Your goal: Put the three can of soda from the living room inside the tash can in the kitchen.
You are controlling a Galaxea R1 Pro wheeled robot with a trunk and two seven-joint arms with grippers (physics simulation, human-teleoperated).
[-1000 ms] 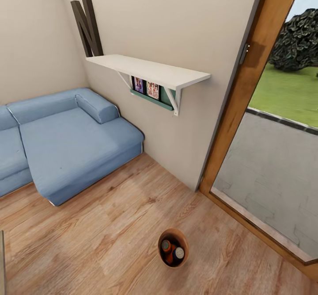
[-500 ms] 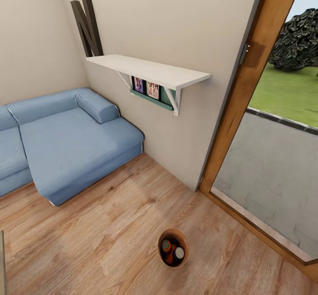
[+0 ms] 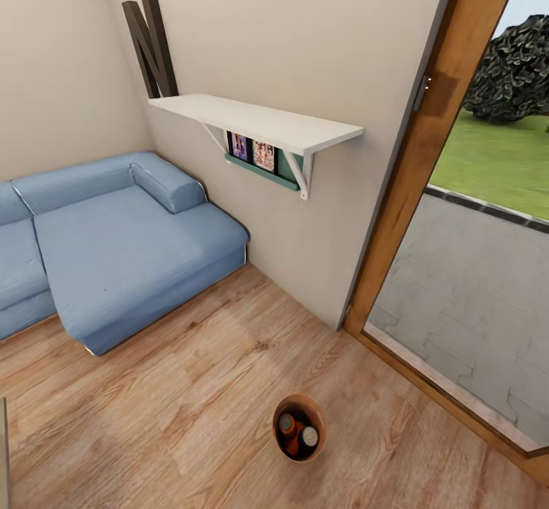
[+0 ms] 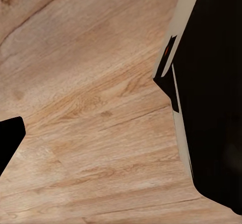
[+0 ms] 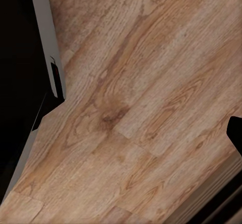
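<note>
Left gripper: fingertips not discernible in its wrist view; a dark body part borders bare wood floor (image 4: 91, 113). Opening width cannot be told; nothing seen held.

Right gripper: likewise; dark edges frame floor planks. Opening cannot be told.

Trash can (image 3: 299, 426): upright on the floor, forward of and below the arms in the head view, apart from both. Inside: an orange can (image 3: 286, 424) and a blue can (image 3: 307, 438), side by side and touching. A third can cannot be made out.

Surroundings: blue sofa (image 3: 114, 242) beyond the bin, wall shelf (image 3: 255, 121), glass door (image 3: 465, 280).

Risk: the bin stands beside the sofa, evidently not in the kitchen; lifting it tilted could spill cans, and a base nudge could topple it.
</note>
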